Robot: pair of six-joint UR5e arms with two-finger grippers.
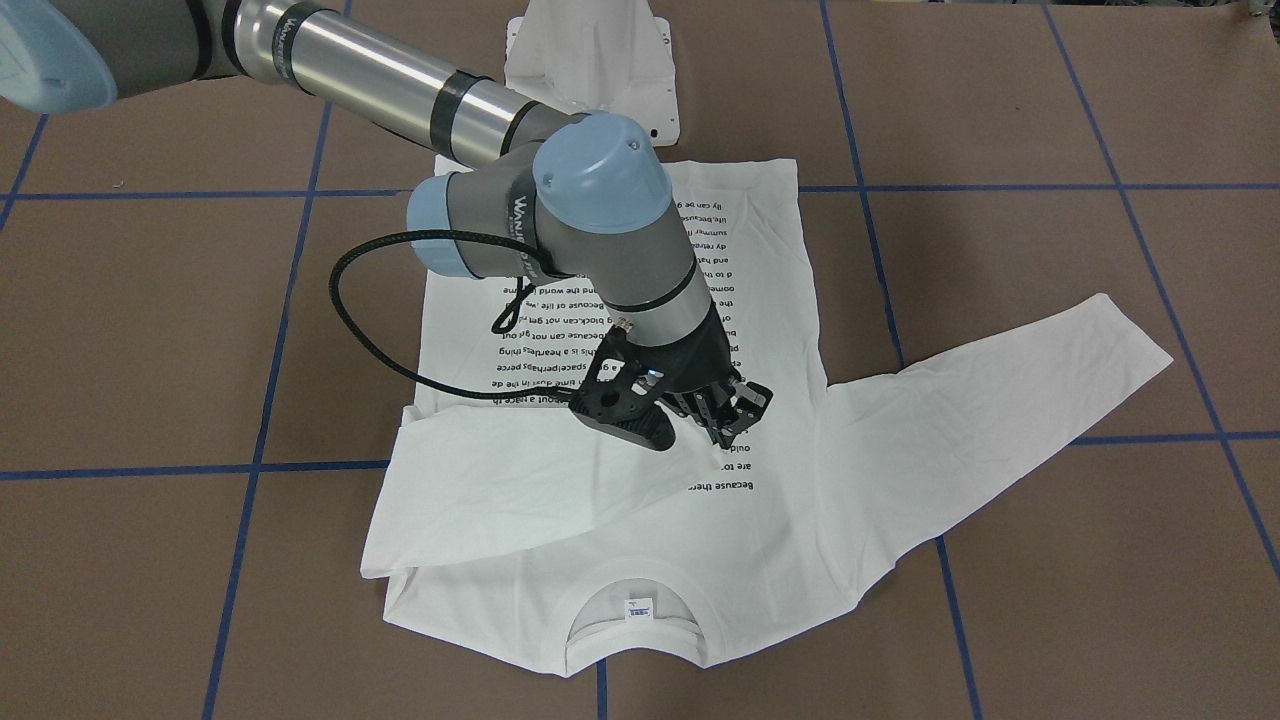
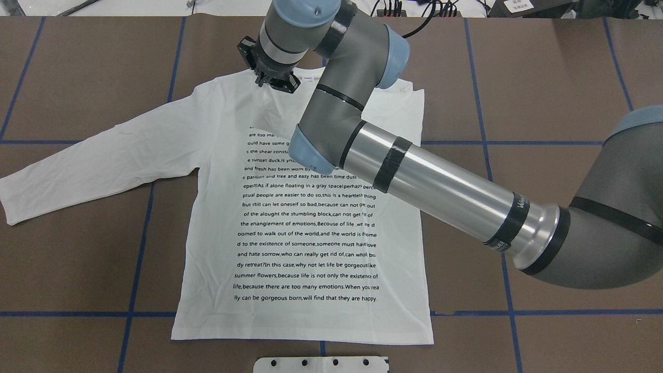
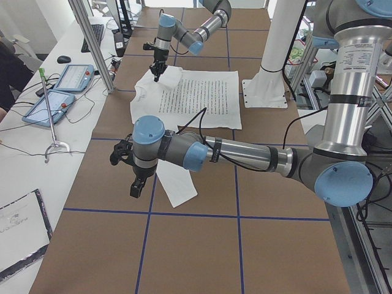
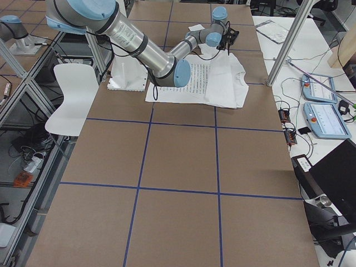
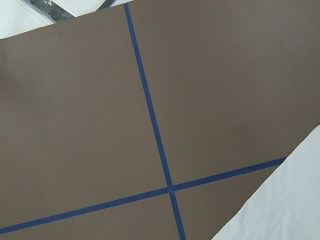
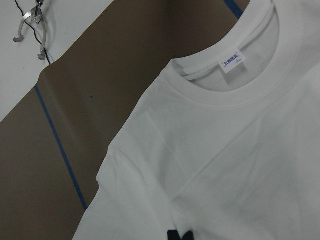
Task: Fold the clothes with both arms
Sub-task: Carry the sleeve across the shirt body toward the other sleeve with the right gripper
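The white long-sleeved T-shirt (image 2: pixel 207 207) lies flat on the brown table, black text block (image 2: pixel 305 223) facing up. Its collar with the small neck label (image 1: pixel 638 607) is on the far side from the robot. One sleeve (image 1: pixel 480 490) is folded across the chest. The other sleeve (image 2: pixel 103 150) stretches out to the robot's left. My right gripper (image 1: pixel 738 415) hovers just above the chest near the collar, jaws nearly shut. The right wrist view shows the label (image 6: pixel 229 61). My left gripper (image 3: pixel 136 187) hangs beside the outstretched cuff (image 3: pixel 177 190); I cannot tell whether it is open or shut.
The white pedestal base (image 1: pixel 590 60) stands at the shirt's hem side. Blue tape lines (image 2: pixel 150 313) grid the brown table cover. A side table with tablets (image 3: pixel 61 76) and cables runs along the far edge. The left wrist view shows bare table and a sleeve edge (image 5: pixel 285 205).
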